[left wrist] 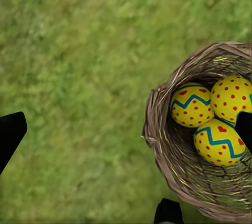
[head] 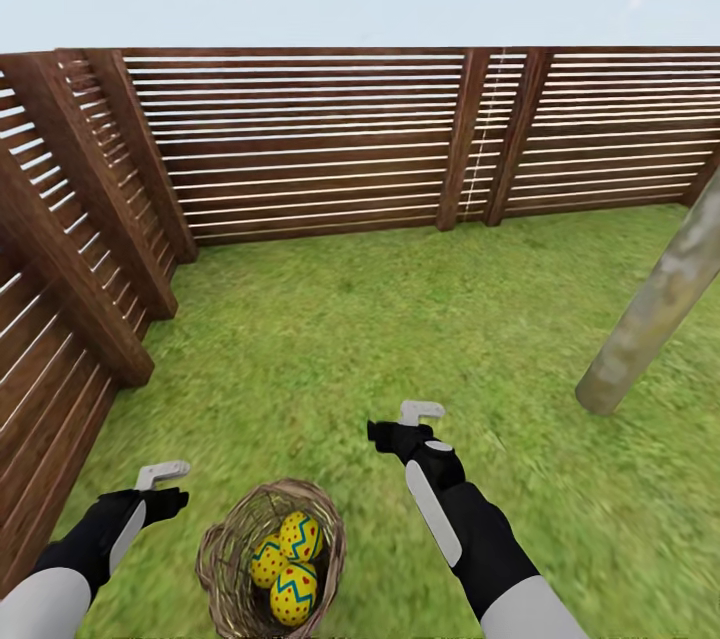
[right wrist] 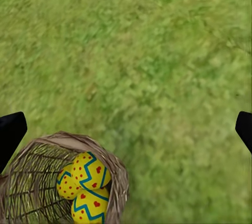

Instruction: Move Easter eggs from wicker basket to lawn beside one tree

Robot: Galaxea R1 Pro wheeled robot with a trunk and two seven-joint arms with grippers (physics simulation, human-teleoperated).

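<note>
Left gripper (head: pixel 170 484) hangs spread and empty, just left of the wicker basket (head: pixel 222 559).
The three Easter eggs (head: pixel 288 564) lie inside; right gripper (head: pixel 400 424), also spread, sits farther off.

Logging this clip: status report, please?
Left gripper and right gripper open, empty, above the lawn. Three Easter eggs in the wicker basket. Tree front-right; path clear.
</note>
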